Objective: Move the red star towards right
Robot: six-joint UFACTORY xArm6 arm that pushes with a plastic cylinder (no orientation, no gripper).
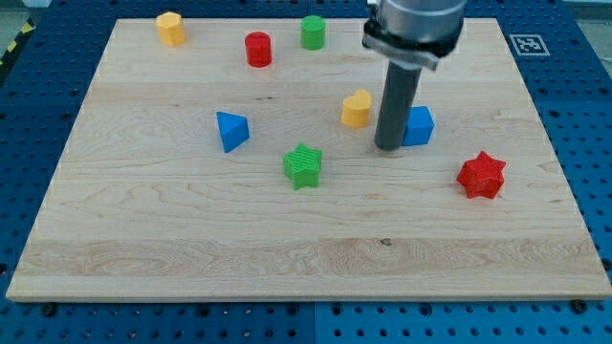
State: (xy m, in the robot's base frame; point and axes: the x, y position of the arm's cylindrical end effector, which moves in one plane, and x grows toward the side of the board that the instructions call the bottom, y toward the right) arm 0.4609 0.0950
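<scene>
Camera view: my tip (389,147), bare rod end gripping nothing, rested on wooden board (191,248), touching blue cube block (418,125), just right of yellow heart-shaped block (357,109). Sat up-left of red star block (481,175), likely staged for rightward shove. Star: glossy, ridged, upright, near board's right edge.

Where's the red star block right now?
The red star block sits at the view's right, lower right of the blue cube and my tip.

My tip (389,147) rests low (rod upright).
</scene>
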